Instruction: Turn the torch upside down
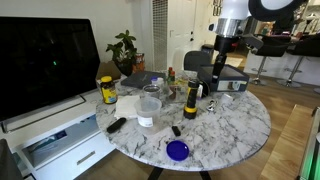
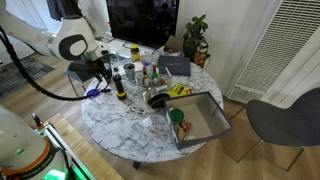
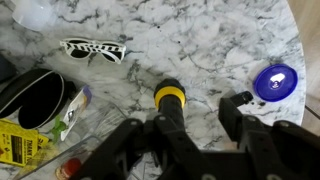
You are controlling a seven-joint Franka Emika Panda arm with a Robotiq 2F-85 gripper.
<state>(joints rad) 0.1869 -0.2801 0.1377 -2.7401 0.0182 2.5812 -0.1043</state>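
Note:
The torch point(image 1: 190, 101) stands upright on the marble table point(image 1: 230, 125), black with a yellow band near its bottom end. It shows in both exterior views point(image 2: 120, 83). In the wrist view the torch point(image 3: 170, 100) is seen from above, its top facing the camera, lying close to one finger. My gripper point(image 3: 190, 115) is open and empty, fingers both off to one side of the torch without gripping it. In both exterior views the gripper point(image 1: 218, 68) point(image 2: 100, 66) hangs close beside the torch at about the height of its top.
White sunglasses point(image 3: 93, 49) and a blue lid point(image 3: 275, 80) lie near the torch. A yellow-lidded jar point(image 1: 107, 90), a white cup point(image 1: 149, 108) and a black remote point(image 1: 116, 125) stand on the table. A grey tray point(image 2: 205, 120) sits at one edge. A dark screen point(image 1: 45, 60) stands alongside.

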